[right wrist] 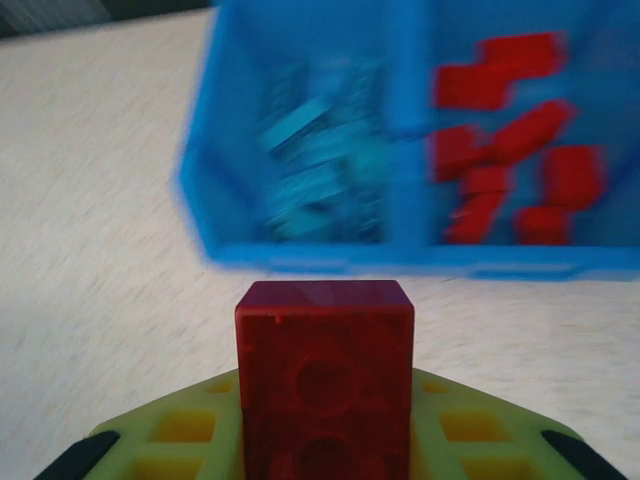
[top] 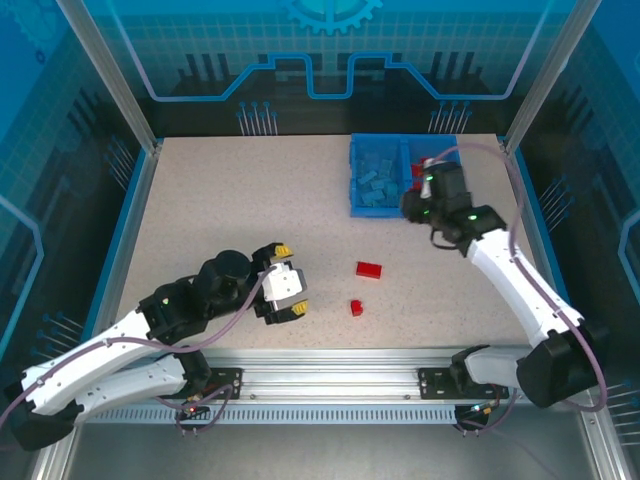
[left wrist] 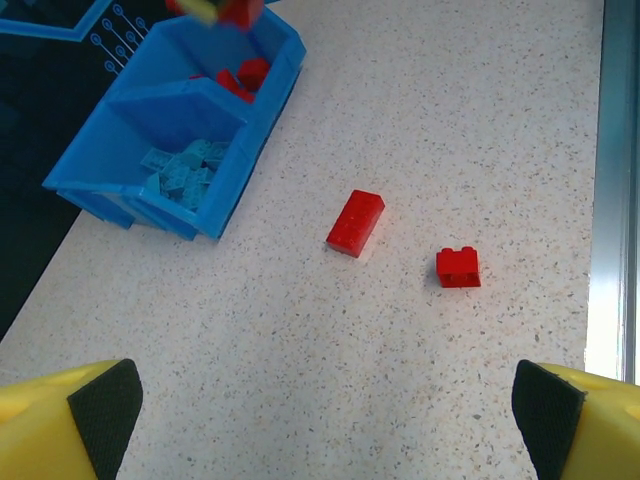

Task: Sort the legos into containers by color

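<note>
Two red bricks lie loose on the table (top: 220, 200) — a longer red brick (top: 369, 269) and a shorter red brick (top: 356, 307), both well clear of the blue bin (top: 372, 211) on its near side and apart from each other; a third, the held red brick (right wrist: 325, 365), is pinched between the fingers of the right gripper (top: 428, 182), which hovers at the bin's near wall, close to the divider; inside the bin, the left compartment (right wrist: 300, 255) holds a heap of light blue bricks (right wrist: 320, 150) and the right compartment (right wrist: 520, 260) a scatter of sorted red bricks (right wrist: 500, 130), with no colours mixed as far as can be seen; the left gripper (top: 290, 297) waits farther from the bin than either loose brick, its fingers (left wrist: 105, 410) spread wide and empty. Sorting looks nearly done — no blue brick lies outside the bin; what seems left is dropping the carried brick into the red side and fetching the last two.
</note>
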